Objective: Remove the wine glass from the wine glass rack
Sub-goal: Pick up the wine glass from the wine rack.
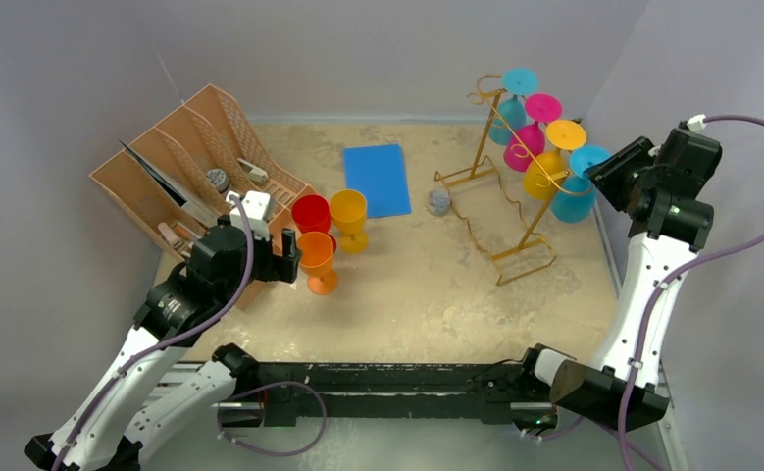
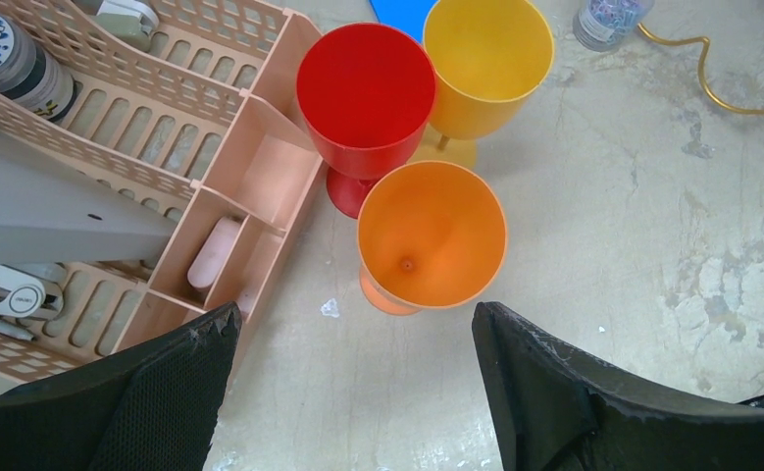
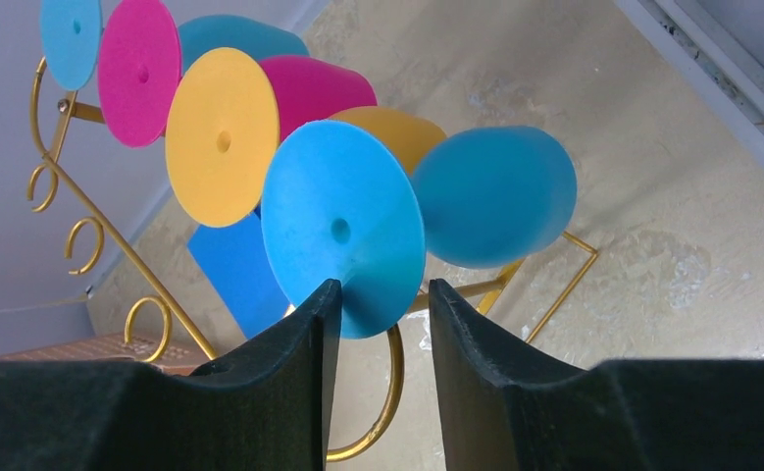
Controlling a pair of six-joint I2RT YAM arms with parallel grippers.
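Observation:
The gold wire wine glass rack (image 1: 485, 137) stands at the back right, with several plastic wine glasses hanging upside down on its slanted rails (image 3: 113, 238). The lowest is a blue wine glass (image 1: 574, 201), with its round foot (image 3: 343, 231) facing my right wrist camera. My right gripper (image 3: 382, 289) is open, its fingertips at the lower rim of that foot; it also shows in the top view (image 1: 608, 172). My left gripper (image 2: 353, 324) is open and empty over the table, just short of an orange glass (image 2: 432, 235).
A red glass (image 1: 311, 213), a yellow glass (image 1: 348, 209) and the orange glass (image 1: 316, 250) stand upright mid-left. A brown slotted organizer tray (image 1: 177, 167) sits at the left. A blue pad (image 1: 376, 179) and a small jar (image 1: 439, 202) lie near the rack.

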